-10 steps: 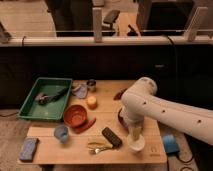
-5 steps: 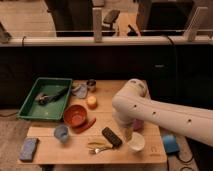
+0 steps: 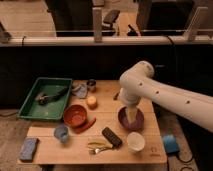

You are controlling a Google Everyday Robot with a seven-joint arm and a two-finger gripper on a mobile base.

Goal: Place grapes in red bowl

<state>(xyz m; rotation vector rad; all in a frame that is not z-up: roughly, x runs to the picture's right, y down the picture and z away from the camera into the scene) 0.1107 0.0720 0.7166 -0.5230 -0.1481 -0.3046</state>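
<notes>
The red bowl (image 3: 75, 115) stands left of the table's middle, upright, with nothing showing inside it. My gripper (image 3: 131, 115) points down into the purple bowl (image 3: 131, 121) at the right of the table, at the end of the white arm (image 3: 150, 92) that comes in from the right. The grapes do not show clearly. A small dark thing (image 3: 116, 95) lies by the arm's left edge, and I cannot tell what it is.
A green tray (image 3: 30, 102) holding a dark tool stands at the left. On the table are a thin red chili-like item (image 3: 86, 125), a yellow fruit (image 3: 91, 102), a can (image 3: 91, 85), a black remote (image 3: 111, 137), a white bowl (image 3: 135, 142), a blue cup (image 3: 61, 132) and a blue sponge (image 3: 28, 148).
The arm has shifted a little over the table. The gripper has moved over the purple bowl, now slightly higher. The table's things have not moved.
</notes>
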